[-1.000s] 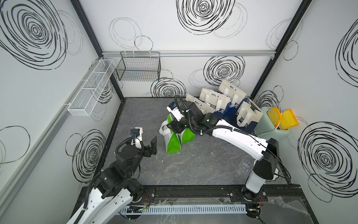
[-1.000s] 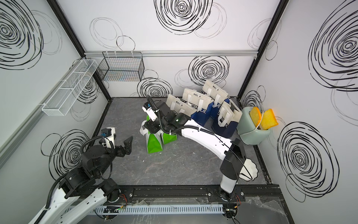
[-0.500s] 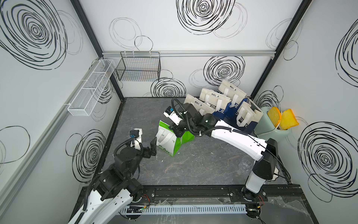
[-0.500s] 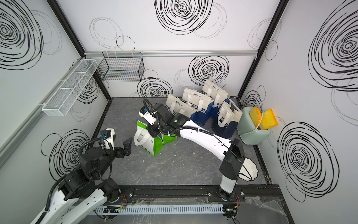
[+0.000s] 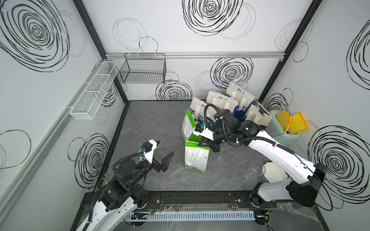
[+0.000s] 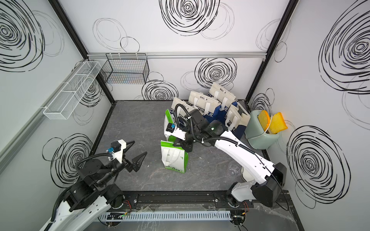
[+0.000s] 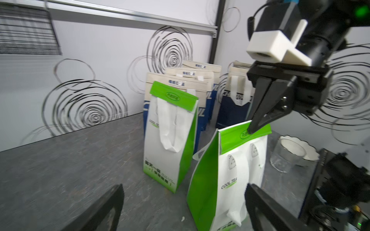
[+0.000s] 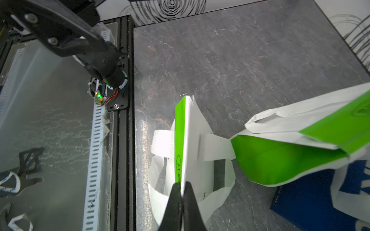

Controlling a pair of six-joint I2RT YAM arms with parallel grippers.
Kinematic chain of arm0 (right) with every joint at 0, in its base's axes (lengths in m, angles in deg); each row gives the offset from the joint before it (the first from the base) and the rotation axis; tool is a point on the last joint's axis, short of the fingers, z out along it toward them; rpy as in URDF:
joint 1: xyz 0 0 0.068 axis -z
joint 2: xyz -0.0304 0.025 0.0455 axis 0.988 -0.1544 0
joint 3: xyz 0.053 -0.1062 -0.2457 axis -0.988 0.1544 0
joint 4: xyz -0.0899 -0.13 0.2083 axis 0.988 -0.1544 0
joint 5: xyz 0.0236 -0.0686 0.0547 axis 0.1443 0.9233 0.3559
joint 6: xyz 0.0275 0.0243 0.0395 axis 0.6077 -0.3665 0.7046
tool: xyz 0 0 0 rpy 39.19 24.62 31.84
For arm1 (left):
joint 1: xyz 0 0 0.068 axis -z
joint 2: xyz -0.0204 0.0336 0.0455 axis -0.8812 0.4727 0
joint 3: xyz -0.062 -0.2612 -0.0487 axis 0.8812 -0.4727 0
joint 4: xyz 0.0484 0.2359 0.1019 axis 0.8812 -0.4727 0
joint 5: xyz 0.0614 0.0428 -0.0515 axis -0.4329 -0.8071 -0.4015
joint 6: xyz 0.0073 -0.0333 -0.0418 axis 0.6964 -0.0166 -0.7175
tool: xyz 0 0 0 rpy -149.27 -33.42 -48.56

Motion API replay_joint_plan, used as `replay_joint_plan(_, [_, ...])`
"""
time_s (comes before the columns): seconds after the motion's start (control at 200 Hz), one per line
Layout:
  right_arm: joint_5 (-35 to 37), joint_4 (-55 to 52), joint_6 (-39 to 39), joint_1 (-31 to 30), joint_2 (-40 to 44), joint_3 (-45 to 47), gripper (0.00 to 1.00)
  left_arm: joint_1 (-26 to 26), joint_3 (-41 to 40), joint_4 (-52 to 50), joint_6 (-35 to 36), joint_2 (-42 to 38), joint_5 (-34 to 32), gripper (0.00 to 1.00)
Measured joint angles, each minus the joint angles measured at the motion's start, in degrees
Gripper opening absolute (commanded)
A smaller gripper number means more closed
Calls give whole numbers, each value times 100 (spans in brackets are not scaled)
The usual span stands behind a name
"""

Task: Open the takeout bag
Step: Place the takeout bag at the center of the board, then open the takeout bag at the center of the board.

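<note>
Takeout bag (image 5: pixel 196 158) stood upright on the counter (image 5: pixel 152 124), near the middle and between the two arms. A second green bag (image 5: pixel 188 126) stood just behind it; whether the two touched could not be told.

Right pincer (image 5: pixel 201 144) was pressed together on the bag's folded green top strip (image 7: pixel 236 138), pinching it at the end nearest the right arm. In the right wrist view the strip ran straight away from the fingertips (image 8: pixel 174 200).

Left pincer (image 5: pixel 165 147) was spread wide and held nothing. It sat apart from the bag on the bag's left side and pointed toward it.

The strip's long axis ran across from one arm toward the other, so its free end was the one nearer the left pincer.

Judgement: the top fold was not yet opened. The next move likely called for the left pincer to take the free end or the near face while the right one held, then for the two to part.

Risk: the bag looked light and might tip or lift rather than open
</note>
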Motion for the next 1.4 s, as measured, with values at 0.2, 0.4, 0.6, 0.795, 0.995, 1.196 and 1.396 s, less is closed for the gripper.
replay_joint_plan(0.2, [-389,-208,-852,-4,264,219,0,448,-7,374,278,649,876,98])
replay_joint_plan(0.4, [-581,-273,-1163,-4,129,208,0,1088,46,529,802,1508,879,98])
replay_joint_plan(0.6, [-629,-258,-1235,-2,39,162,30,1353,101,511,1145,1987,616,94])
replay_joint_plan(0.795, [-402,-57,-1134,-15,52,155,56,1436,101,505,1294,1991,455,82])
replay_joint_plan(0.995, [162,684,-1069,-98,605,339,64,1475,101,507,1362,1998,452,73])
replay_joint_plan(1.196, [636,1871,-1200,-627,1880,1314,64,1473,101,525,1423,2092,463,59])
replay_joint_plan(1.396, [1034,2695,-1274,-914,2330,2247,64,1475,105,560,1276,2345,564,50])
